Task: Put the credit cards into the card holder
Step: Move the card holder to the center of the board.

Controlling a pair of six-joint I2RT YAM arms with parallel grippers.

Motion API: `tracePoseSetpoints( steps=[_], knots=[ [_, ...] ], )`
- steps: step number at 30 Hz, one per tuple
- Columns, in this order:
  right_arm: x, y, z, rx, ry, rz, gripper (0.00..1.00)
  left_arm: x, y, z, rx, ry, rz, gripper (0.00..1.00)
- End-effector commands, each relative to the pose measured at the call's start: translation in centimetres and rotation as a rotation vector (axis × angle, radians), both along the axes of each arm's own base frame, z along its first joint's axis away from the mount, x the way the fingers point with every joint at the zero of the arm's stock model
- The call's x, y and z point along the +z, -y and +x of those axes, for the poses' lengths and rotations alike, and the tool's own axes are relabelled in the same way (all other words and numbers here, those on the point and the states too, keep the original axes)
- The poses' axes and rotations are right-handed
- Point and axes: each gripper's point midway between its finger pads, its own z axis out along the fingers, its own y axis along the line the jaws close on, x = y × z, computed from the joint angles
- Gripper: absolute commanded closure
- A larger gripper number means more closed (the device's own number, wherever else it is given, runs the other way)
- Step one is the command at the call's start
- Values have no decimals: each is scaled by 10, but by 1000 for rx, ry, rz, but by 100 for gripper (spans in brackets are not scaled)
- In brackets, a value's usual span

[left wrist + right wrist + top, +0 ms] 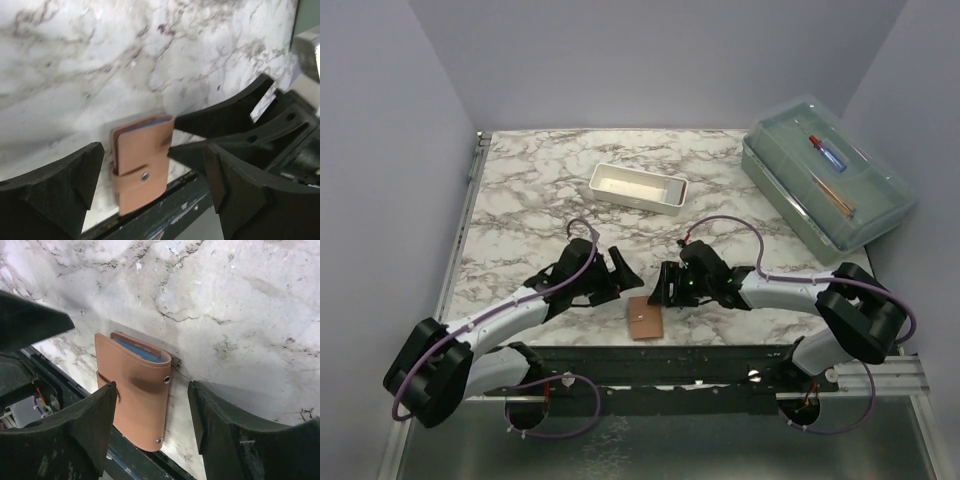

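Status: card holder (645,320) is folded shut with the strap snapped. It lies flat at the near edge of the table (520,200), just beside the rail and between the two grippers.

We see no loose credit cards on the marble from above. A blue strip (137,351) shows in the holder's open edge. It could be card edges or the lining, we can't tell which. Only bare marble shows beyond the holder's far side.

Our read: insertion looks done or nearly done, with the holder already closed. White tray (638,188) and clear lidded box (825,185) are well apart at the back and not involved.

Pose: both arms reach low and forward, wrists angled inward, tips facing each other over the holder.
- Left gripper (134,152): jaws spread wide, nothing between them. The holder lies on the table below the gap, no contact that we can see.
- Right gripper (152,390): jaws parted, empty. One finger overlaps the holder's strap side in the wrist view, and we can't tell whether it touches or hovers.

Neither gripper holds anything.
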Motion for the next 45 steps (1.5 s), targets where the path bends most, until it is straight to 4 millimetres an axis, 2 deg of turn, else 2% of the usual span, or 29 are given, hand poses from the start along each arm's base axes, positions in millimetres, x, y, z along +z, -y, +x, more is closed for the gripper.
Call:
tracePoseSetpoints(
  steps=[1, 3, 5, 8, 11, 15, 19, 21, 24, 27, 31, 33, 35, 39, 43, 45],
  knots=[
    [-12, 9, -13, 5, -14, -20, 34, -34, -23, -54, 31, -251, 26, 16],
    [-13, 9, -13, 1, -11, -18, 34, -36, -22, -62, 13, -269, 3, 25],
    [-13, 6, -11, 3, -8, -11, 36, -32, -14, -60, -17, -244, -40, 30],
    [-13, 0, -9, 9, -11, 2, 41, -31, 0, -57, -76, -234, -92, 35],
    [-12, 0, -3, -16, -1, -14, 49, -38, 12, -50, -107, -242, -124, 45],
    [-10, 3, 15, -64, 46, -76, 52, -36, 28, -28, -100, -181, -178, 56],
    [-7, 14, 42, -99, 119, -193, 54, -21, 50, 10, -103, -91, -217, 65],
    [-5, 20, 59, -116, 144, -226, 54, -16, 56, 30, -90, -65, -222, 66],
    [-6, 32, 80, -140, 153, -301, 53, -11, 53, 56, -72, -28, -225, 66],
    [-3, 44, 88, -155, 160, -379, 48, -14, 38, 68, -55, -25, -215, 65],
    [5, 53, 80, -152, 147, -403, 37, -14, 25, 62, -94, -38, -176, 46],
    [11, 53, 72, -143, 137, -368, 33, -14, 20, 51, -102, -49, -156, 38],
    [19, 45, 64, -123, 125, -297, 33, -12, 13, 45, -102, -35, -128, 35],
    [35, 16, 52, -71, 121, -76, 37, -7, 9, 38, -130, 0, -80, 46],
    [24, 15, 57, -101, 85, -84, 41, -10, 23, 37, -192, 28, 9, 59],
    [19, 19, 59, -132, 67, -97, 43, -11, 30, 38, -219, 36, 36, 61]
  ],
)
